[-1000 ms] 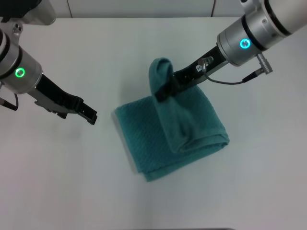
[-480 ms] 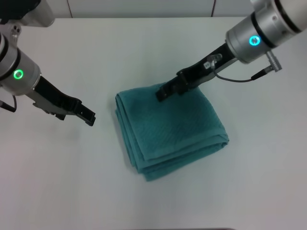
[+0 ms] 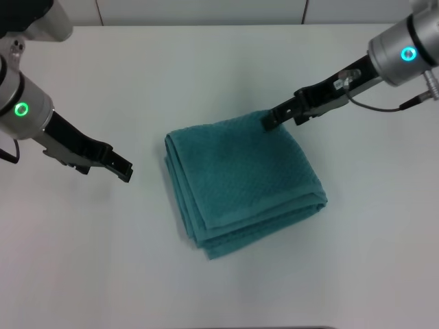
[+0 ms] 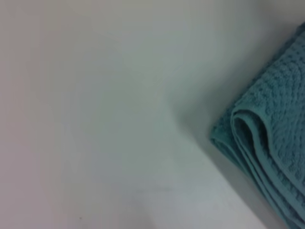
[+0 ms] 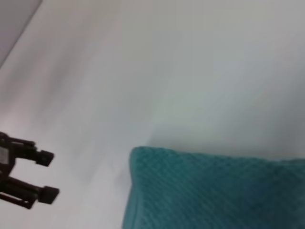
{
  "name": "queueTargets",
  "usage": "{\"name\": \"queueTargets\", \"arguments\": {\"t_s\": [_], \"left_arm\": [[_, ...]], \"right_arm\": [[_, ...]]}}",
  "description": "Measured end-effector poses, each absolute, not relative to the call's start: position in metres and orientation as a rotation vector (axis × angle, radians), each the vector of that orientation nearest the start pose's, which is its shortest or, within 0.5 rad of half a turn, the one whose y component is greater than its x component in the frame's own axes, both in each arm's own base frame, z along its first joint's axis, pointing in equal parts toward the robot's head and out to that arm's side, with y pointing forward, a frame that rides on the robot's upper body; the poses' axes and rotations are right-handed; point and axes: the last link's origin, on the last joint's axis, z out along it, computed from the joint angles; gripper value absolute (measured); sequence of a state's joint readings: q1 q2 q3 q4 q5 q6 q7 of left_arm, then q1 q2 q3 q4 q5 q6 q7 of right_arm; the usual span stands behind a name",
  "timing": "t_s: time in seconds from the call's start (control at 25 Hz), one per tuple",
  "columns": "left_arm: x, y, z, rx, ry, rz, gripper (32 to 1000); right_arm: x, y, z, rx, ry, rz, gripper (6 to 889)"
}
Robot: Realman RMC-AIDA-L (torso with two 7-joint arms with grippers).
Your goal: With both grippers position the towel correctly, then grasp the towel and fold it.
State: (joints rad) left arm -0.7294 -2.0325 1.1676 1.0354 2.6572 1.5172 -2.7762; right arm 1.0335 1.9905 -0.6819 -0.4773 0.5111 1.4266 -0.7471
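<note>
We see the towel (image 3: 243, 181) folded flat mid-surface (image 3: 206, 62). Our right pincer (image 3: 269, 120) hovers by its far edge, grip state unclear. Our left pincer (image 3: 123, 170), tips parted and empty, sits well apart.

Towel (image 4: 269, 143) is cut off by the left wrist frame edge; only one folded corner with stacked layers is seen. In the right wrist view the towel (image 5: 209, 191) is likewise cropped, one corner shown. Left gripper (image 5: 45, 174) is cut by that frame's edge; two finger tips are seen apart. Right gripper (image 3: 269, 120): unclear whether fingers are apart or together. Both arms are cropped above the glowing rings.
</note>
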Motion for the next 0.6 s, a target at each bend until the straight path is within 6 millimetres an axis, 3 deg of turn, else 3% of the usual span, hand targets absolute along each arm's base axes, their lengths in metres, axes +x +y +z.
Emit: {"name": "queueTargets", "arguments": {"t_s": [0.44,0.6], "left_arm": [[-0.224,0.383,0.017,-2.282,-1.472,0.440,899],[-0.225,0.383,0.019,-2.276,-1.478,0.431,899]], "right_arm": [[0.228,0.419,0.024,-2.420,1.566,-0.203,866],[0.234,0.420,0.026,-2.390,1.554,-0.231,866]]}}
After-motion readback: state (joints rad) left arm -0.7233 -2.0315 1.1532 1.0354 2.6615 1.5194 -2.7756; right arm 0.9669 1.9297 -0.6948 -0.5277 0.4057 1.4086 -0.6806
